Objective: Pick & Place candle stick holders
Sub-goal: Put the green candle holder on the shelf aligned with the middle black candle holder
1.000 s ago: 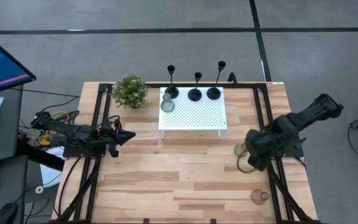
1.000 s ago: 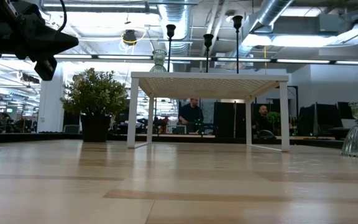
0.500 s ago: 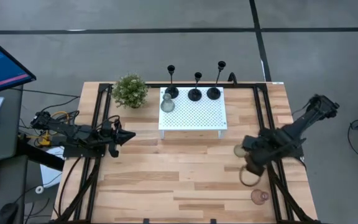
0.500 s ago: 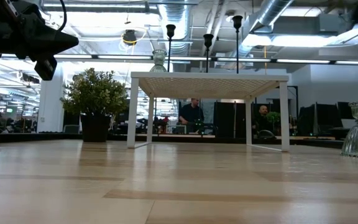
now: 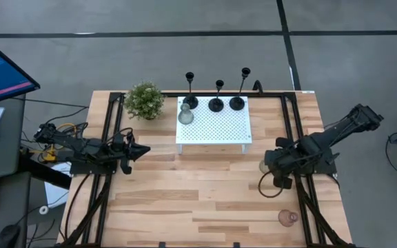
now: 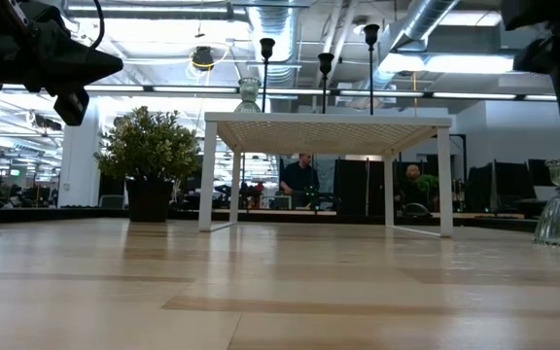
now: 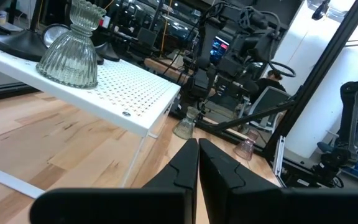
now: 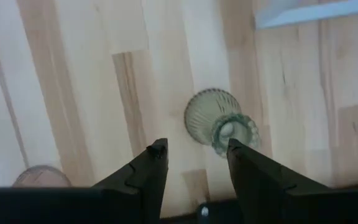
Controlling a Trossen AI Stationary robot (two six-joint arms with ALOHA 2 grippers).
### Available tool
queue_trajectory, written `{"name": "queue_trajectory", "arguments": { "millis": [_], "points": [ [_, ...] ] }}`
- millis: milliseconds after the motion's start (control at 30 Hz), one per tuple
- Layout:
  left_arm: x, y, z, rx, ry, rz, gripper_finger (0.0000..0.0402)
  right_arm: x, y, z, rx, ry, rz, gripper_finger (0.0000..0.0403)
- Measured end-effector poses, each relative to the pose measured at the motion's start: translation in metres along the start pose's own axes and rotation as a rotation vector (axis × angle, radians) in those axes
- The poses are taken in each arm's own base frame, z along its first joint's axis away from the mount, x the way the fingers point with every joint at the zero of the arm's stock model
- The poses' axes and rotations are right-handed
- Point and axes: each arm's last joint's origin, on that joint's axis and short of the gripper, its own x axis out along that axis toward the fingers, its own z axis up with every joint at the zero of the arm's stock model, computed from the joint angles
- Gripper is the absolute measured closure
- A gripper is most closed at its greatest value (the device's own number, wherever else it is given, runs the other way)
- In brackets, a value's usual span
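1. The right claw (image 5: 276, 165) is seen above the right side of the desk (image 5: 205, 207), at about four o'clock from the white perforated stand (image 5: 216, 127); its fingers are parted in the right wrist view and nothing is held between them.
2. A pale green holder (image 8: 219, 124) stands upright on the desk just below and ahead of the right claw's fingertips (image 8: 157, 149), untouched; in the high view it is partly covered by the claw at (image 5: 264, 165).
3. A pink holder (image 5: 287, 218) is set on the desk near the front right corner, at about six o'clock from the right claw and well apart from it.
4. A second pale green holder (image 5: 185, 114) rests on the left part of the stand, seen close up in the left wrist view (image 7: 73, 53).
5. Three black thin-stemmed holders (image 5: 216, 100) are lined up along the far edge of the stand, at twelve o'clock from its middle; the rightmost (image 5: 240, 89) is the tallest.
6. The left claw (image 5: 140, 150) is held over the left side of the desk, at nine o'clock from the stand, with its fingers pressed together and nothing gripped.
7. A small bushy plant (image 5: 144, 100) stands on the desk just left of the stand.
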Motion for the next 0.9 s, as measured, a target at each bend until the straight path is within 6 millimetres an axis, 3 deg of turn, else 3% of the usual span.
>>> {"name": "queue_trajectory", "arguments": {
  "millis": [267, 900],
  "points": [
    [0.000, 0.000, 0.000, -0.001, -0.001, 0.000, 0.0389, 0.021, -0.010, -0.007, 0.032, 0.035, -0.011, 0.0246],
    [0.000, 0.000, 0.000, -0.002, -0.003, -0.001, 0.0389, 0.055, -0.005, -0.006, 0.013, 0.040, 0.035, 0.0249]
  ]
}}
